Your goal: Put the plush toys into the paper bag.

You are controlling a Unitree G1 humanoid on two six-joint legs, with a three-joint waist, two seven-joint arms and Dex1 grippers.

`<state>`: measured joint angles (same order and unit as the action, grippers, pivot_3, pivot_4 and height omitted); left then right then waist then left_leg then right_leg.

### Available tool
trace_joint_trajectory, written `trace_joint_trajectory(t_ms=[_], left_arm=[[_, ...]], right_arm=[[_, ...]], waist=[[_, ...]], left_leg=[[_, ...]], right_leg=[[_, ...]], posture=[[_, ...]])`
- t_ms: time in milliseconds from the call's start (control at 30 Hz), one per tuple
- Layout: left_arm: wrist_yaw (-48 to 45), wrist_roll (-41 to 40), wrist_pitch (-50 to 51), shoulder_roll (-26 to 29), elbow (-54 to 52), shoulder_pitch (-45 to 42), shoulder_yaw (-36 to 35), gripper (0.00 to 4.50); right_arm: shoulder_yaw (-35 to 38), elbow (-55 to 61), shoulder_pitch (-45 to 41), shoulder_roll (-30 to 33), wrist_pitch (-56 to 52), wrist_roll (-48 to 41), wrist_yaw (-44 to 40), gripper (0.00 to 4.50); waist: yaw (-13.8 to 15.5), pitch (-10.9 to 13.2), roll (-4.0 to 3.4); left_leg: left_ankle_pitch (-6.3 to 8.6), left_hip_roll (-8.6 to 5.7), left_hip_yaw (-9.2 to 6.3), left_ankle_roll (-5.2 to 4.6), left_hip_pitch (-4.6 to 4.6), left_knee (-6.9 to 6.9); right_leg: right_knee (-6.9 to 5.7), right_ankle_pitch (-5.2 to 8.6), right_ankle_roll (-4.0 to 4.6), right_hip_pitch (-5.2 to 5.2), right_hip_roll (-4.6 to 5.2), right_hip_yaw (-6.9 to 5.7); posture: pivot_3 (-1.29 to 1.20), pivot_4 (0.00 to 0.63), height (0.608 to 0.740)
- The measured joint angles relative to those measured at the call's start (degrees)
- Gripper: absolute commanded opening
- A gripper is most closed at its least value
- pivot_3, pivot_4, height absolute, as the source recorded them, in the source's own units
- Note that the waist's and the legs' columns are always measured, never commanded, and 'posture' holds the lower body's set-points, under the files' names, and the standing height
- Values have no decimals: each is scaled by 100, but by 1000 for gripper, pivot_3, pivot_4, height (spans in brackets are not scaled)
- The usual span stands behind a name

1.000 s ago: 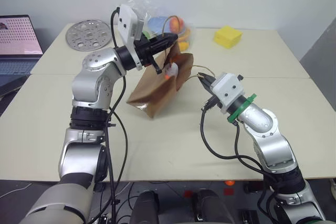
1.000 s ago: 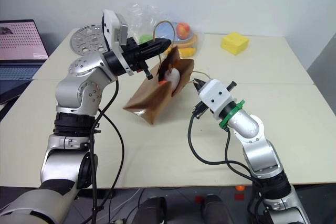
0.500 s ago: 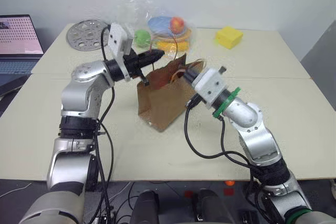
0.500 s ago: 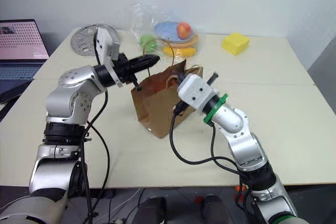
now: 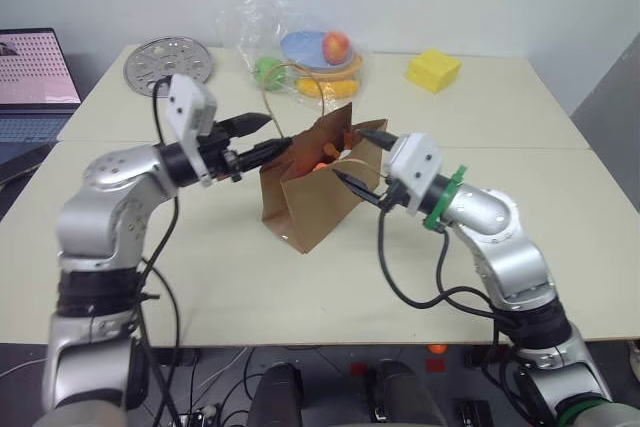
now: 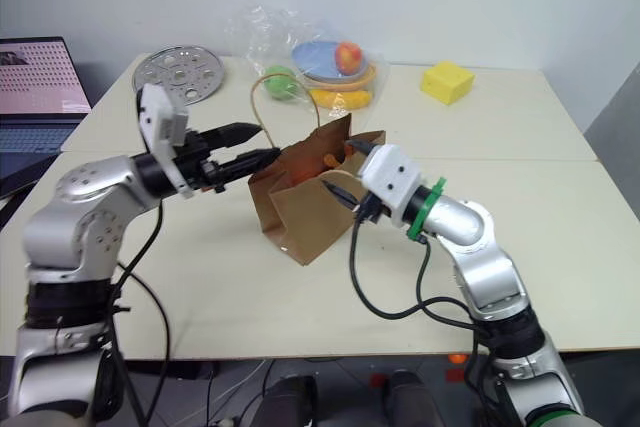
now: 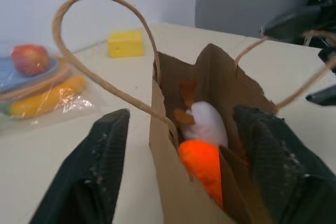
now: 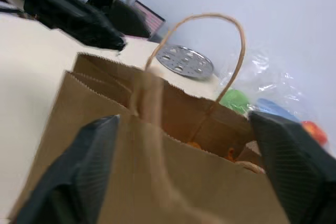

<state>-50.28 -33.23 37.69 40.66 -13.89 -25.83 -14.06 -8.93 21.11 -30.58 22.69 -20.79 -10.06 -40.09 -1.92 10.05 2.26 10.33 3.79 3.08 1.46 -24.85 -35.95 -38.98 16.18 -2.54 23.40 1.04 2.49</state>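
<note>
Left wrist view: creased brown paper bag stands open on the pale worktop, the soft orange carrot and the round white toy inside.
Beside the bag, both grippers, left and right, hold their black fingers apart, clamped on nothing. Beyond the bag lie a crinkled clear plastic bag of fruit, a yellow block and a perforated metal disc.

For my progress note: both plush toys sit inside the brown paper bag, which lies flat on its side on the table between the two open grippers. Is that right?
Not quite: the paper bag stands upright with its mouth open at the top, as the left eye view shows. The rest holds: the orange carrot and the white toy are inside it, and the left gripper and right gripper are open on either side.
</note>
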Motion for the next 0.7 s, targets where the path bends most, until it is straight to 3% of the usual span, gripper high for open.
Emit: trace_joint_trajectory(t_ms=[133, 367, 533, 700], left_arm=[[303, -295, 345, 46, -751, 634, -250, 4451], [1008, -483, 438, -199, -1591, 1454, -420, 4451], [1176, 66, -191, -715, -1332, 1535, 366, 4451], [1258, 645, -908, -1104, -610, 1373, 882, 4451]], right_arm=[[277, 82, -163, 240, -358, -705, -443, 4500], [1473, 268, -1015, 631, -2672, -3371, -423, 4500], [1468, 261, -1093, 1548, -3175, -3724, -796, 4500], [1467, 274, -1293, 2007, -3606, -4165, -984, 4500]], waist=[[37, 0, 0], [49, -3, 5], [69, 1, -2], [45, 0, 0]], left_leg=[[-1, -1, -5, 0, 2, -4], [-2, -3, 3, -2, 6, -12], [-1, -12, 24, -3, 2, -9], [0, -12, 21, -4, 1, -5]], right_leg=[[1, 4, 7, -6, 2, -5], [7, 4, 10, -15, 29, 1], [25, 21, 41, -15, 43, 12], [26, 6, 14, -10, 26, 8]], posture=[[0, 150, 740], [0, 150, 740], [0, 150, 740], [0, 150, 740]])
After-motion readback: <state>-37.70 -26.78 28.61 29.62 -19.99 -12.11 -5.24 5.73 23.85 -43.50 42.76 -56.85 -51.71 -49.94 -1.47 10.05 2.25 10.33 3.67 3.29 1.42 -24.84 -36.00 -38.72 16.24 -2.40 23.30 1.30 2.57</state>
